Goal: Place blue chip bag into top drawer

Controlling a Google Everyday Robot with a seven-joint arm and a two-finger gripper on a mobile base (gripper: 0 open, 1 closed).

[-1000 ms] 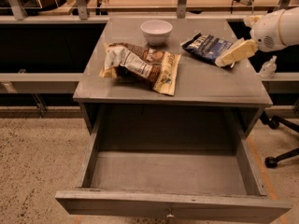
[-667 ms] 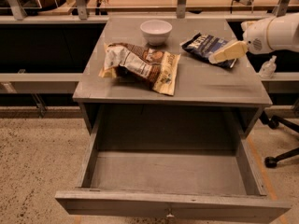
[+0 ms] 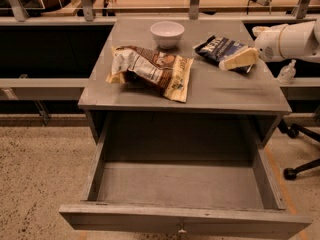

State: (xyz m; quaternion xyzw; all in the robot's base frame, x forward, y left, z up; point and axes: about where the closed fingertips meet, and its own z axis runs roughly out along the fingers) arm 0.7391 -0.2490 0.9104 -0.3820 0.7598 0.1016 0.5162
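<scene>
My gripper (image 3: 235, 60) is showing pale cream, sitting at the blue bag's (image 3: 217, 47) right end. Blue bag is showing navy with white lettering. Drawer (image 3: 180, 186) and cabinet (image 3: 230, 91) are reading plain grey. Big bag (image 3: 150, 69) is showing brown, white, tan. Bowl (image 3: 167, 33) is looking white. Floor (image 3: 40, 164) is showing speckled beige.

Grey cabinet top (image 3: 225, 91): white bowl (image 3: 167, 33), brown-tan bag (image 3: 150, 69), blue chip bag (image 3: 218, 47); pincer (image 3: 239, 59) at its right edge.

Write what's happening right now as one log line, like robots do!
gripper: at blue chip bag | bag: on cabinet top | top drawer: open, bag not yet inside
</scene>
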